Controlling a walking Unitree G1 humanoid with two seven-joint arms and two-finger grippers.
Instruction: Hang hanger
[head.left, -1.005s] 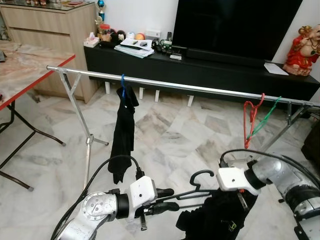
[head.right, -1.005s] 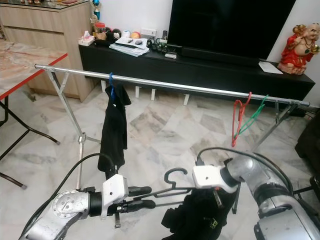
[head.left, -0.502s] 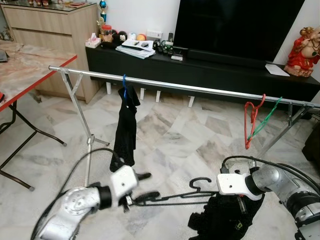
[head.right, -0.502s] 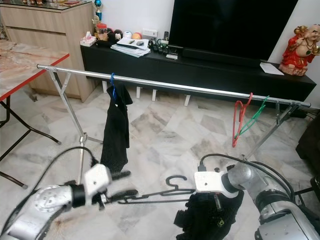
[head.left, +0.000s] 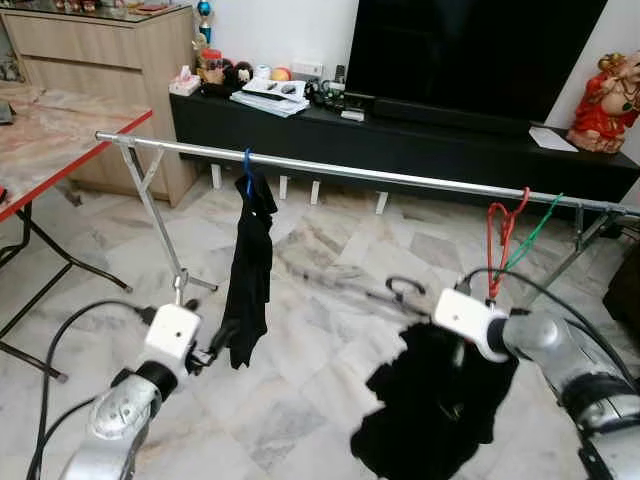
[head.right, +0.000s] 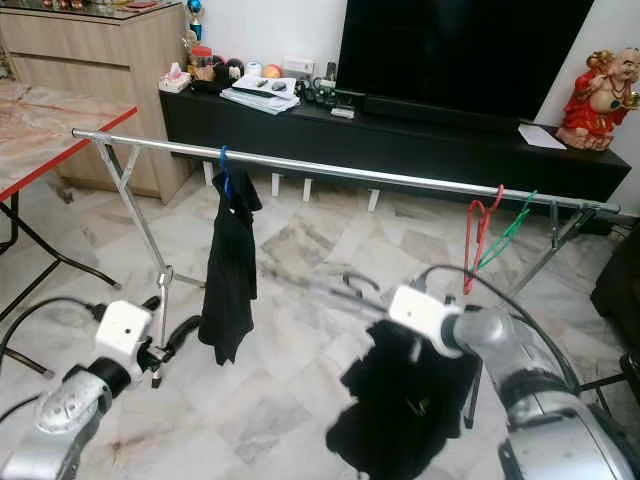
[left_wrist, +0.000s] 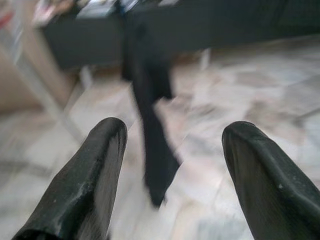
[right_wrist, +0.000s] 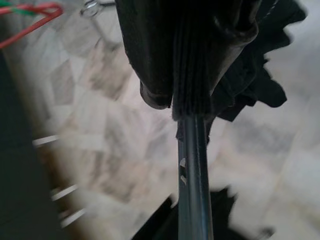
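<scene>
A black hanger (head.left: 404, 290) with a black garment (head.left: 432, 400) draped on it hangs from my right gripper (right_wrist: 192, 105), which is shut on the hanger's bar below the silver rail (head.left: 400, 178). The hanger is blurred and its hook sits a little under the rail. Low at the left, my left gripper (left_wrist: 172, 165) is open and holds nothing. It faces a black garment (head.left: 250, 265) that hangs from a blue hanger (head.left: 246, 170) on the rail.
A red hanger (head.left: 503, 235) and a green hanger (head.left: 535, 228) hang near the rail's right end. The rail's leg (head.left: 155, 215) stands at left beside a red-edged table (head.left: 60, 135). Behind the rail stands a black TV console (head.left: 420, 140).
My left gripper has let go of the hanger and swung back to the left. My right gripper has carried the hanger and garment toward the rail.
</scene>
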